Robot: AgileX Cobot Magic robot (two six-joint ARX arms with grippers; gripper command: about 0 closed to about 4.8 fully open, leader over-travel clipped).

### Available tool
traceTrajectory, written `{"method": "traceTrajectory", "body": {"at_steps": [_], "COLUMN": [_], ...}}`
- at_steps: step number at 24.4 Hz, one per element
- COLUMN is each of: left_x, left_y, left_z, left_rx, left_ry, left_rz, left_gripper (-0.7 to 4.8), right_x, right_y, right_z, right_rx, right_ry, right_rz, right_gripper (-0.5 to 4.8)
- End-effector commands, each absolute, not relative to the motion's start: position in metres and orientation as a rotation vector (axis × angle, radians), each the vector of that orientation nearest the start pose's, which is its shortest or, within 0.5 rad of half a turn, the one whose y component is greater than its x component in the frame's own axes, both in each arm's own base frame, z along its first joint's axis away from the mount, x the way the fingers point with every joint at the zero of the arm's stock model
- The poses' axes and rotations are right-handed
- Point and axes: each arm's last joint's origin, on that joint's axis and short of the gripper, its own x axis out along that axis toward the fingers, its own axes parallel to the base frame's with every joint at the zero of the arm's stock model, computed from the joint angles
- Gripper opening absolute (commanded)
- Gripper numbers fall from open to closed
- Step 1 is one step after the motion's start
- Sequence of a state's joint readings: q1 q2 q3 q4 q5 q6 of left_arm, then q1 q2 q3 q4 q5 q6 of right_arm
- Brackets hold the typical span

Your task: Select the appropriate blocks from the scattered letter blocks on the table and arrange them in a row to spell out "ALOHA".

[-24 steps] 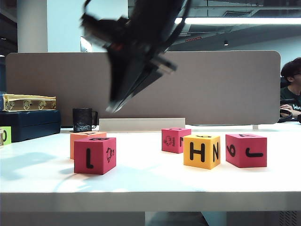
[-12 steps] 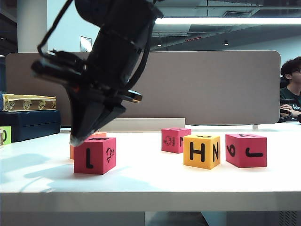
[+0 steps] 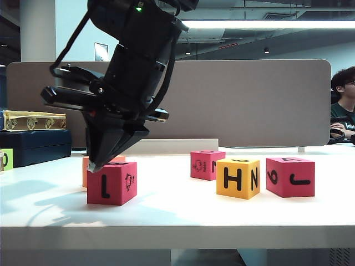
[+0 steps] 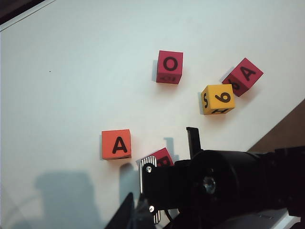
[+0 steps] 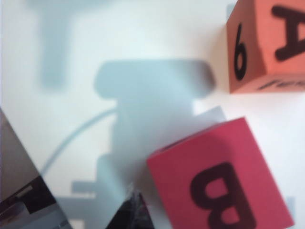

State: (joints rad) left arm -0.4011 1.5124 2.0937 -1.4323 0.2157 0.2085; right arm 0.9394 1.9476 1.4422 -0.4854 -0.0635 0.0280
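Observation:
My right arm reaches across to the left of the exterior view. Its right gripper (image 3: pixel 93 165) (image 5: pixel 136 206) is shut and empty, tip by the upper left edge of the front pink-red block (image 3: pixel 111 183) (image 5: pixel 219 176), which shows L in front and B on top. Whether they touch I cannot tell. An orange block (image 3: pixel 87 166) (image 5: pixel 267 43) (image 4: pixel 116 144) with A on top stands just behind. Further right stand a pink-red O block (image 3: pixel 207 164) (image 4: pixel 169 67), a yellow H block (image 3: pixel 237 178) (image 4: pixel 218 99) and a pink-red A block (image 3: pixel 290 177) (image 4: pixel 243 76). My left gripper (image 4: pixel 133 210) hangs shut, high above the table (image 3: pixel 177 213).
At the back left a dark blue box (image 3: pixel 36 145) carries a yellow case (image 3: pixel 33 120). A light-green cube (image 3: pixel 5 159) sits in front of it and a black mug (image 3: pixel 98 141) beside it. A grey partition (image 3: pixel 249 100) closes the back. A person (image 3: pixel 344 105) sits far right.
My right arm has swung down and leftward from above the table's middle. Its shut tip now sits by the front pink-red block. The blocks have not moved.

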Motion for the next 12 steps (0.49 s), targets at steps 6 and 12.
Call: {"method": "traceTrajectory", "body": {"at_steps": [6,12], "left_x": [0.217,0.217], "left_y": [-0.0979,-0.0979], "left_z": [0.4807,0.4807], "left_rx": [0.283,0.283], "left_ry": [0.793,0.793], "left_rz": [-0.632,-0.632], "left_gripper": [-0.06,-0.06], "right_x": [0.2519,0.2562], "right_y": [0.3326,0.3306], "right_z": [0.206,0.2076], "right_rx": [-0.412,-0.448], "right_ry": [0.889,0.85], "right_rz": [0.85,0.799], "right_gripper": [-0.05,-0.04]}}
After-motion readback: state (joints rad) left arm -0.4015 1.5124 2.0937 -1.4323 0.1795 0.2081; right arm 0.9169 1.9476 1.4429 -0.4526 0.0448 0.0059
